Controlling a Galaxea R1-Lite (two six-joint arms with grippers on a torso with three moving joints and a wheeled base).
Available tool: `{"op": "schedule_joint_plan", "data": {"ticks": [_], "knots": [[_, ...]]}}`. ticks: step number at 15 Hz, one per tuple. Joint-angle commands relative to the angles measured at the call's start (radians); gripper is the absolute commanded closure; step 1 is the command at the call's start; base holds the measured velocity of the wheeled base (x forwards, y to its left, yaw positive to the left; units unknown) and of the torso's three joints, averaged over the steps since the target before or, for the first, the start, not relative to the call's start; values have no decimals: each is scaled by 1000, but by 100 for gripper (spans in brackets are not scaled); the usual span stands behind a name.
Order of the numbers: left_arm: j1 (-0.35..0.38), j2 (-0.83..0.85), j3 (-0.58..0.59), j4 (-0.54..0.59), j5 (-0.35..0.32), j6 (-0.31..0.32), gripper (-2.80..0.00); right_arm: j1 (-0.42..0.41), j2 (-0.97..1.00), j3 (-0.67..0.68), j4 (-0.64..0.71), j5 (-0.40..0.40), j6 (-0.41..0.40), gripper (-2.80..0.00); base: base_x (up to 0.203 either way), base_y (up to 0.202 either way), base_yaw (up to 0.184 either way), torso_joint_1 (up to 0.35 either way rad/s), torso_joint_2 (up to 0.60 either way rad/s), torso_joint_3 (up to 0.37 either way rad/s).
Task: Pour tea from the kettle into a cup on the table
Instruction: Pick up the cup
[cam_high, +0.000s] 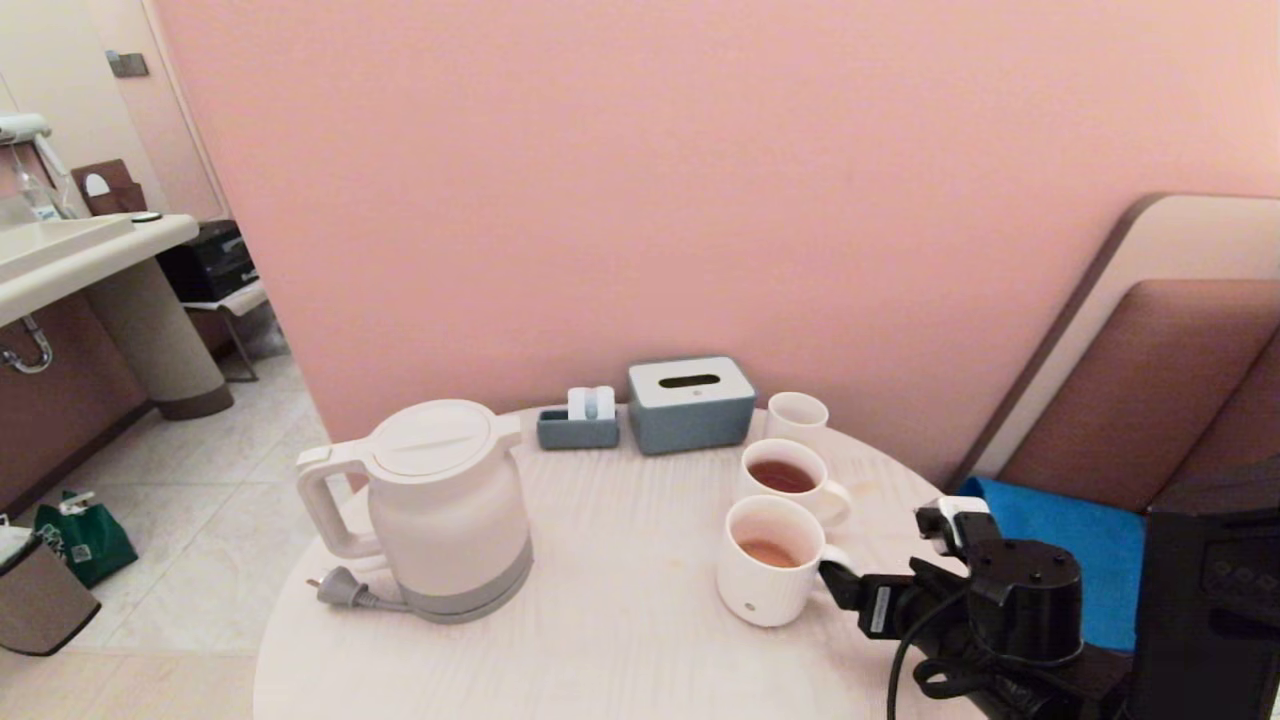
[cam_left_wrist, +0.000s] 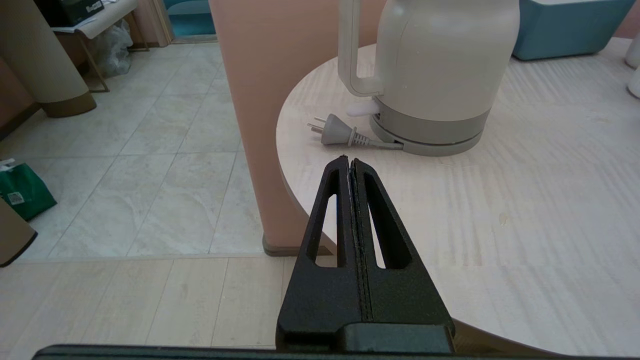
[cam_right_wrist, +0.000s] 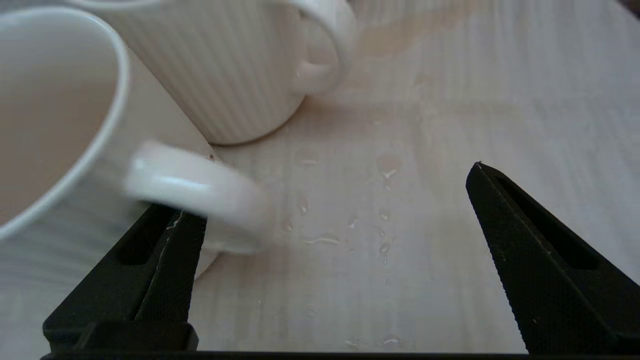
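From the head view, the kettle (cam_high: 445, 505) sits on the left of the table (cam_high: 620, 640), and the cup (cam_high: 772, 572) with pale tea (cam_high: 768, 553) stands right by the right gripper (cam_high: 880, 570). In the left wrist view, the left gripper (cam_left_wrist: 349, 161) is pinched together, holding nothing, kettle (cam_left_wrist: 440, 75) ahead. In the right wrist view, the right gripper (cam_right_wrist: 330, 195) is spread wide, one finger (cam_right_wrist: 170, 240) under the cup's (cam_right_wrist: 55, 115) handle.

Round desk (cam_high: 620, 640) in pale whitish wood grain, backed up against the wall. The white kettle (cam_high: 445, 510) stands toward the left edge, its grey plug (cam_high: 340, 588) lying on the desk just beside the base. Along the far edge: a small grey holder (cam_high: 577, 430), a grey tissue box (cam_high: 690, 404) and a small plain cup (cam_high: 797, 415). Toward the right edge, two ribbed mugs close together: the dark-tea mug (cam_high: 785, 482), then the cup (cam_high: 770, 575) with pale tea (cam_high: 768, 553). Some droplets (cam_right_wrist: 385, 220) on the wood by them.
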Motion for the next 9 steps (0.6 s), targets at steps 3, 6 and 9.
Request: {"op": "schedule_joint_plan", "data": {"ticks": [3,6,9], "knots": [[0,1,0,0,1,0,0,0,-18,0,-44,-2,3,-280,0,0,0,0,0,0],[0,1,0,0,1,0,0,2,-11,1,-44,1,3,0,0,0,0,0,0,0],[0,1,0,0,1,0,0,2,-10,3,-44,3,5,0,0,0,0,0,0,0]]}}
